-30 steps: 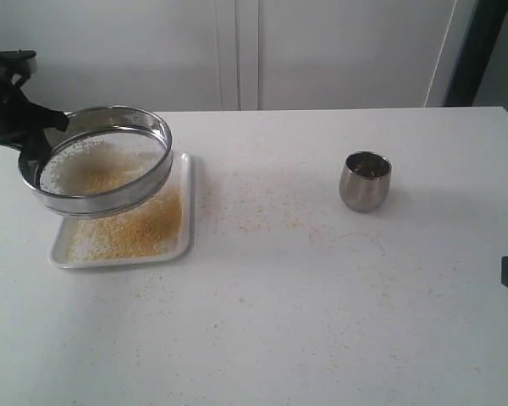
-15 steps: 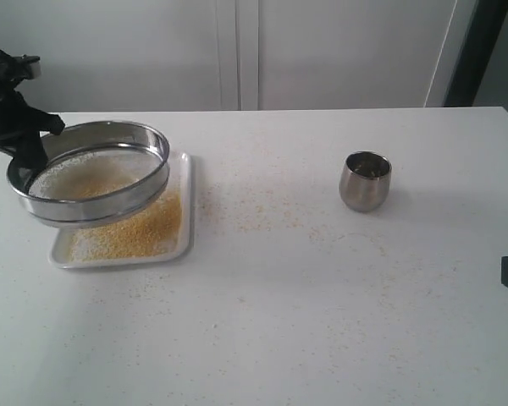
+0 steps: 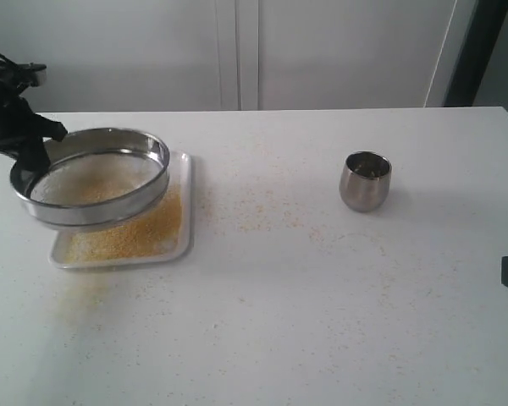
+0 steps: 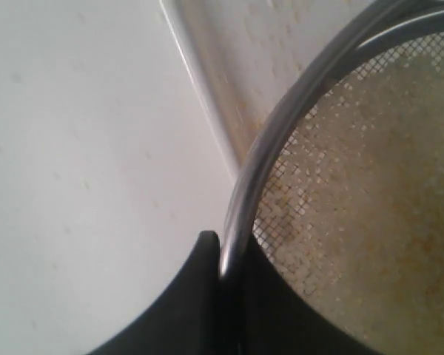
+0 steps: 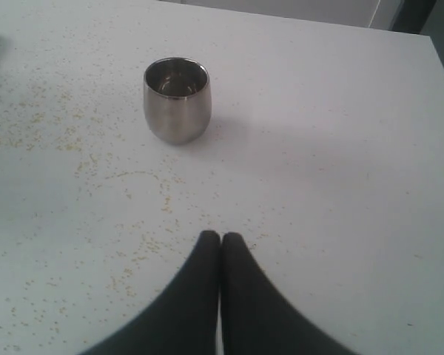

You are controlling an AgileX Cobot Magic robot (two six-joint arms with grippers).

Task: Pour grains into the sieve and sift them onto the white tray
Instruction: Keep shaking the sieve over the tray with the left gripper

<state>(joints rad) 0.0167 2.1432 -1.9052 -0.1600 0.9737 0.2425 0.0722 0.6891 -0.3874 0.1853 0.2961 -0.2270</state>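
Exterior view, left edge: the left gripper (image 3: pixel 27 154) holds the sieve (image 3: pixel 93 211) by its rim, lifted over the white tray (image 3: pixel 187 211).
Left fingers: clamped on the steel rim, one finger inside the ring and one outside, as the left wrist view shows (image 4: pixel 222 260).
Sieve position: in the air above the left and middle of the tray, clear of it.
Sieve facing: open side up and mesh down toward the tray. It looks tipped a little, lower on the gripper side. It is round, so it has no long axis.
Grains (image 3: pixel 148 227): a yellow layer lies on the tray, more rest on the mesh, and some are scattered on the table (image 3: pixel 322 330).
Step in hand: sifting, I judge, and well along.
Next move: probably short, level shakes kept within the tray's rim, since strays already lie in front of it.
Cup (image 3: pixel 365 180): upright and well apart on the right.
Right gripper (image 5: pixel 220 242): fingers pressed together, holding nothing, pointing at the cup from a distance.
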